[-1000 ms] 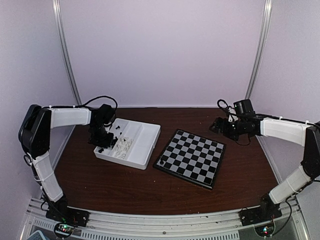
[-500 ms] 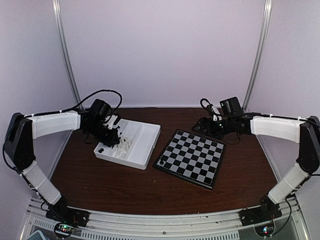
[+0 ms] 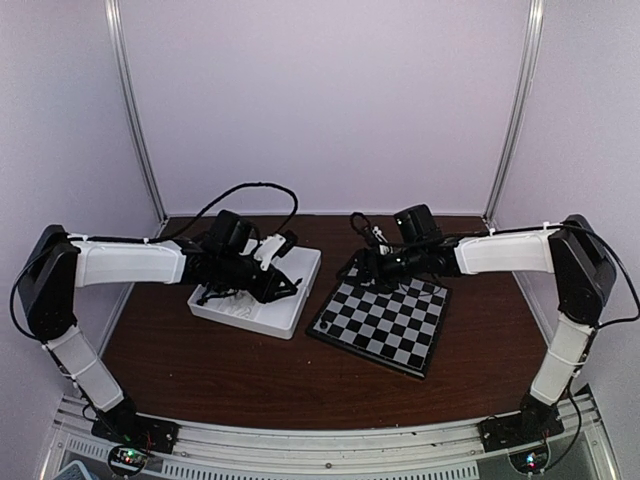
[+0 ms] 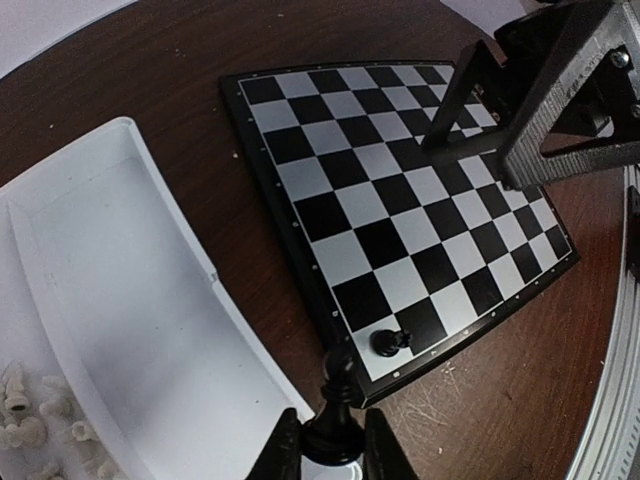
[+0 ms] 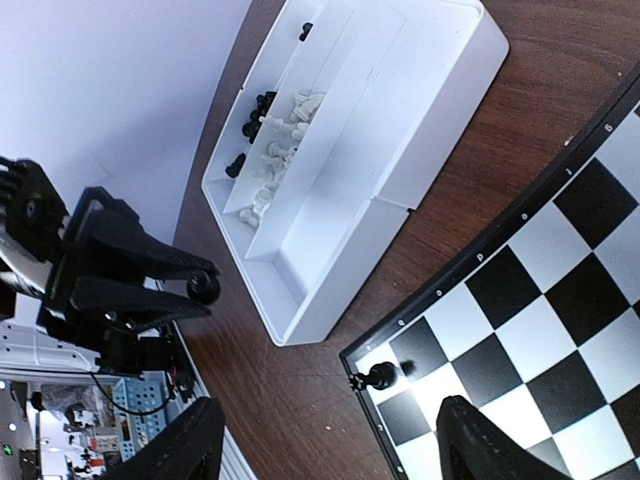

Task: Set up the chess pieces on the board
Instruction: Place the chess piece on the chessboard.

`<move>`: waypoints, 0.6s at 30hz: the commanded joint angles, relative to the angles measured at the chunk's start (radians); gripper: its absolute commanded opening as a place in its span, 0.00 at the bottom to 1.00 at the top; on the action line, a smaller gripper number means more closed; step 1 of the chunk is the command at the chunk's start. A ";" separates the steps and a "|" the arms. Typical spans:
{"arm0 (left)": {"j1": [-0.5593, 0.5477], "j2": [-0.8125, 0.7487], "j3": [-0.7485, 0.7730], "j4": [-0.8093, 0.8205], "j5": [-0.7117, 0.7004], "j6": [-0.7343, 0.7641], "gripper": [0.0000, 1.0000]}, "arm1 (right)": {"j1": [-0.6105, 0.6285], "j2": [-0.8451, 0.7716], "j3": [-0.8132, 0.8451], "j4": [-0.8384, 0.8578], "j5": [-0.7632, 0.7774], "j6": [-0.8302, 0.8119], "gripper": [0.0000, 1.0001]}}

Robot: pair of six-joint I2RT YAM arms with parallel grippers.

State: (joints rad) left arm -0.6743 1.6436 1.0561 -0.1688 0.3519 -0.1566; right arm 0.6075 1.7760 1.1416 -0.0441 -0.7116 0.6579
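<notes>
My left gripper [image 4: 333,442] is shut on the base of a black chess piece [image 4: 342,395], which points away from the jaws. It hangs above the white tray's right edge [image 3: 296,300], close to the near-left corner of the board [image 3: 392,322]. One black piece [image 4: 388,342] stands on the board's corner square [image 5: 380,377]. My right gripper [image 5: 330,450] is open with nothing in it, and it hovers over the board's left side [image 3: 368,266]. More black pieces [image 5: 262,105] lie in the tray's left compartment and white pieces in the middle one.
The white divided tray [image 5: 345,215] sits left of the board on the brown table, and the compartment nearest the board holds nothing. The right gripper's black fingers [image 4: 470,95] reach over the board's far side in the left wrist view. A metal rail [image 3: 320,440] runs along the table's near edge.
Both arms have swung in toward the middle. The left gripper moved right from the tray's pieces to the tray's right edge with the black piece. The right gripper moved left over the board and narrowed slightly.
</notes>
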 commanded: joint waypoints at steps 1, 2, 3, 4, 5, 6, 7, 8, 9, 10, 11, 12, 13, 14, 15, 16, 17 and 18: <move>-0.016 0.052 0.014 0.124 0.073 0.047 0.16 | 0.022 0.029 0.055 0.084 -0.082 0.044 0.74; -0.021 0.062 0.022 0.124 0.080 0.053 0.16 | 0.026 0.040 0.061 0.088 -0.089 0.051 0.72; -0.024 0.074 0.029 0.122 0.083 0.058 0.16 | 0.029 0.048 0.066 0.099 -0.097 0.059 0.69; -0.026 0.081 0.033 0.122 0.087 0.065 0.16 | 0.032 0.058 0.070 0.116 -0.104 0.069 0.68; -0.028 0.087 0.036 0.123 0.093 0.069 0.16 | 0.033 0.065 0.072 0.132 -0.113 0.080 0.65; -0.030 0.091 0.037 0.126 0.101 0.074 0.16 | 0.036 0.075 0.073 0.150 -0.121 0.092 0.62; -0.031 0.094 0.038 0.129 0.107 0.077 0.16 | 0.037 0.085 0.076 0.164 -0.128 0.104 0.59; -0.032 0.096 0.038 0.132 0.114 0.080 0.16 | 0.038 0.094 0.080 0.177 -0.135 0.113 0.57; -0.034 0.097 0.039 0.135 0.118 0.084 0.16 | 0.042 0.104 0.085 0.185 -0.141 0.121 0.56; -0.034 0.100 0.040 0.136 0.118 0.086 0.17 | 0.045 0.115 0.093 0.189 -0.146 0.125 0.55; -0.035 0.101 0.041 0.137 0.121 0.087 0.17 | 0.048 0.127 0.101 0.190 -0.151 0.126 0.54; -0.036 0.103 0.042 0.137 0.126 0.090 0.17 | 0.052 0.135 0.108 0.189 -0.153 0.128 0.53; -0.037 0.103 0.043 0.137 0.132 0.093 0.17 | 0.056 0.142 0.114 0.188 -0.155 0.129 0.52; -0.037 0.104 0.044 0.137 0.134 0.095 0.16 | 0.058 0.153 0.119 0.188 -0.157 0.129 0.49; -0.039 0.104 0.044 0.137 0.139 0.097 0.16 | 0.062 0.158 0.125 0.188 -0.160 0.130 0.48; -0.039 0.105 0.044 0.137 0.143 0.098 0.17 | 0.065 0.165 0.130 0.189 -0.162 0.131 0.47; -0.040 0.106 0.045 0.137 0.146 0.101 0.17 | 0.068 0.171 0.135 0.190 -0.166 0.132 0.45; -0.042 0.107 0.046 0.135 0.147 0.101 0.17 | 0.071 0.176 0.138 0.191 -0.170 0.133 0.44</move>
State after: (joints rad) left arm -0.7071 1.7355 1.0740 -0.0799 0.4618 -0.0834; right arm 0.6605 1.9327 1.2419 0.1104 -0.8490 0.7795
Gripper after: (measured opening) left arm 0.174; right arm 0.459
